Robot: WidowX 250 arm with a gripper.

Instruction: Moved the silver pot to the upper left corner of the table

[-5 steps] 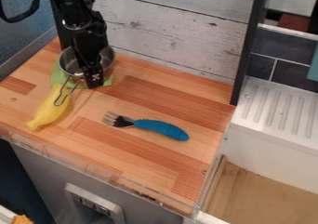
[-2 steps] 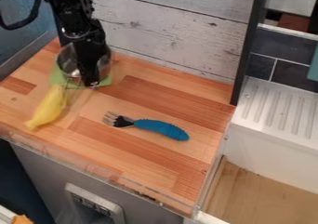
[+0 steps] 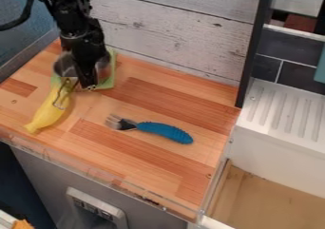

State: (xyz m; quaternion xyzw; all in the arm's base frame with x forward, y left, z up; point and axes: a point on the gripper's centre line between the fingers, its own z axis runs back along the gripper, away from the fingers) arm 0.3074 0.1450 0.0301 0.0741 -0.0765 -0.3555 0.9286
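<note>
The black gripper (image 3: 89, 86) hangs down at the upper left of the wooden table (image 3: 136, 161), in front of the silver pot (image 3: 64, 66) and hiding much of its middle. The pot stands on a green cloth or mat, and its wire handle points toward the front, over the upper end of the yellow banana. Whether the gripper holds the pot cannot be told.
A yellow banana (image 3: 45, 113) lies left of the gripper, toward the front. The fork with a blue handle (image 3: 165, 131) rests mid-table. A whitewashed plank wall (image 3: 171, 28) closes the back; a white sink unit (image 3: 285, 109) stands right.
The gripper and the pot have shifted slightly left, and more of the green piece shows at the right. The banana lies about where it did.
</note>
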